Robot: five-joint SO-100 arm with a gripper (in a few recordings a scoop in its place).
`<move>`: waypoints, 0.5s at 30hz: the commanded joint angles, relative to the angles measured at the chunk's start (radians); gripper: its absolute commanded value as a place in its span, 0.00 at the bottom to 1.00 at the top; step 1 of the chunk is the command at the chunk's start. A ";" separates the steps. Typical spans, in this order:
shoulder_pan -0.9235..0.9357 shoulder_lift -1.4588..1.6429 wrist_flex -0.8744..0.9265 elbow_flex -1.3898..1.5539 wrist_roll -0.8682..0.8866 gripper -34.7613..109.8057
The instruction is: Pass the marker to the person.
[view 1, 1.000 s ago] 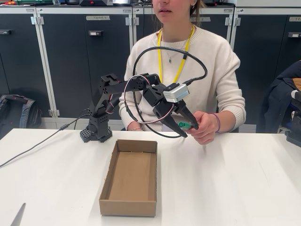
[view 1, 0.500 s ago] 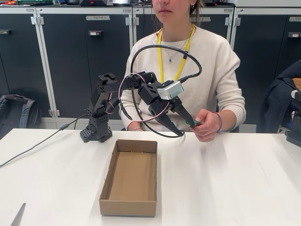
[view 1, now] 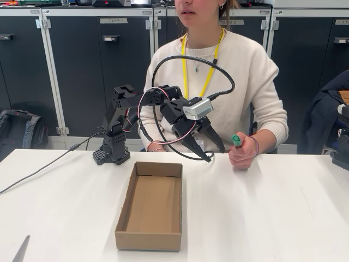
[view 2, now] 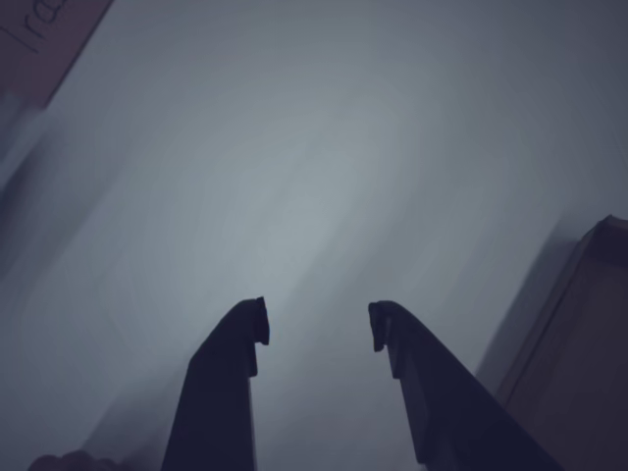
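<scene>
The person in a cream sweater and yellow lanyard sits behind the table. Her hand rests near the table's far edge and holds the marker upright, its green end poking out above her fist. My gripper hangs just left of that hand, apart from it, its black fingers spread and pointing down toward the table. In the wrist view my gripper is open, with nothing between its fingers and blurred grey tabletop behind.
An open cardboard box lies on the white table below and left of my gripper; its corner shows in the wrist view. My arm's base stands at the far left. A cable trails across the table's left.
The person has drawn the marker away from my gripper, which has stayed almost still. The person's hand now holds the marker alone and has turned it upright.
</scene>
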 commanded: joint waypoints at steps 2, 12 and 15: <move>0.006 0.095 -0.023 -0.008 -0.006 0.39; 0.008 0.101 -0.023 0.002 -0.006 0.39; 0.011 0.101 -0.025 0.000 -0.005 0.39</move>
